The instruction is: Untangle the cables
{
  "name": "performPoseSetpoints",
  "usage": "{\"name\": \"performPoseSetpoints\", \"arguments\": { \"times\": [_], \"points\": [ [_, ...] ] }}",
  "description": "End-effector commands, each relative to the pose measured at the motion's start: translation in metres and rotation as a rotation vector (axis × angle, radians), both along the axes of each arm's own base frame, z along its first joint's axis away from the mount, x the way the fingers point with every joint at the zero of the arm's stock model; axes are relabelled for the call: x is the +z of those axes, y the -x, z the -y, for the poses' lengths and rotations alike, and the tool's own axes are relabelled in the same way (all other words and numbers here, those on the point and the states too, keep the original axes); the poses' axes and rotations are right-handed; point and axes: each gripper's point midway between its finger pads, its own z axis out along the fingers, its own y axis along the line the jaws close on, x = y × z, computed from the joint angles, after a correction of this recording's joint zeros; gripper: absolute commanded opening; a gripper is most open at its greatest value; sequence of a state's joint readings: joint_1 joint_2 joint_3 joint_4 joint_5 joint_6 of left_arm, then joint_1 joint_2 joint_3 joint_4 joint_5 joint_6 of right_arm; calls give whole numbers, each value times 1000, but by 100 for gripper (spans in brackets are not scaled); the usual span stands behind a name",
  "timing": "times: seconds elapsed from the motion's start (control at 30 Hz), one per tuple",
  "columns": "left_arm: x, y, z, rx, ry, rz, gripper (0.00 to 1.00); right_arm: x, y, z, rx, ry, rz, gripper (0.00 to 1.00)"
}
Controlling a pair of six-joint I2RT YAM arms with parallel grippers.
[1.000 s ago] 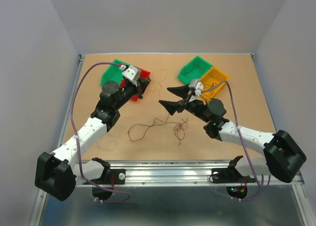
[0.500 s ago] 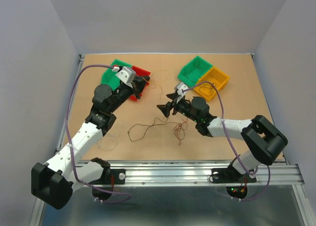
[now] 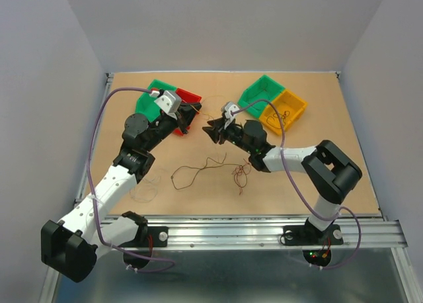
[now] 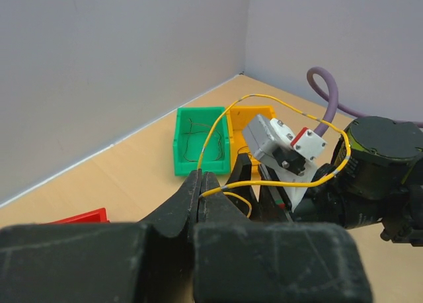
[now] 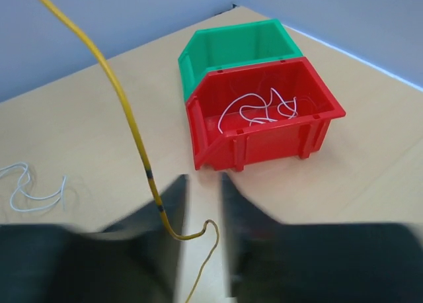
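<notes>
Left gripper [image 4: 200,184] pinches a yellow cable [image 4: 291,182] that hangs slack; the right gripper [image 5: 203,180], narrowly parted and blurred, seemingly must clamp alongside, then pull.

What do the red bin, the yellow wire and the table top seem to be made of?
Red bin: likely moulded plastic, smooth with a soft sheen; the colour is uniform and the front wall is ribbed.
Yellow wire: probably plastic-insulated and slightly glossy; it bends in a smooth curve and has small dark bands.
Table top: looks like matt wood or fibreboard; it is an even tan with no clear grain.
</notes>
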State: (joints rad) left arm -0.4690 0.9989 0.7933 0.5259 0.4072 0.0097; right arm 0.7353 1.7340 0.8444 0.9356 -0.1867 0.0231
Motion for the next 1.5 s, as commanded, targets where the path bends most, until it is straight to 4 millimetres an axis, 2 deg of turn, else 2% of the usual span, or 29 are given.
{"name": "performPoseSetpoints", "arguments": {
  "times": [0.0,0.03,0.07,0.1,0.13,0.17,0.2,0.23,0.27,0.33,0.37,0.4,0.53,0.6,0.77,0.97,1.17,1.47],
  "points": [
    [18,7,-2,-7,31,52,0,41,-4,-12,21,-82,112,17],
    [19,5,-4,8,34,53,0,47,0,-11,34,-94,117,6],
    [18,3,-6,20,35,47,0,44,4,-7,35,-92,110,1],
    [16,1,-6,30,35,40,0,45,9,-4,38,-95,108,0],
    [17,-3,-8,53,38,35,0,61,15,2,34,-123,123,1],
    [11,-8,-8,61,28,16,0,54,21,9,28,-118,105,1],
    [8,-11,-7,64,21,3,0,57,26,13,28,-127,103,0],
    [9,-14,-6,66,19,-1,0,64,30,17,24,-143,108,1],
    [7,-14,-2,43,10,-12,0,80,36,26,11,-177,120,1],
    [-4,-20,5,18,-16,-47,0,89,43,37,-14,-201,122,1],
    [-13,-22,10,-6,-34,-71,0,105,48,45,-27,-230,137,0],
    [-15,-22,13,-19,-42,-75,0,110,49,50,-39,-240,139,1],
    [-20,-15,26,-117,-70,-80,4,135,50,70,-118,-281,162,1],
    [-24,-2,36,-218,-89,-74,9,145,48,77,-153,-292,176,1],
    [-35,15,52,-374,-115,-101,16,161,57,76,-116,-305,209,0],
    [-40,28,62,-494,-127,-125,19,159,57,64,-64,-282,215,1],
    [-52,23,68,-527,-132,-173,24,161,58,55,-26,-280,215,1],
    [-52,27,69,-547,-133,-169,35,164,62,52,1,-284,222,0]
  ]
}}
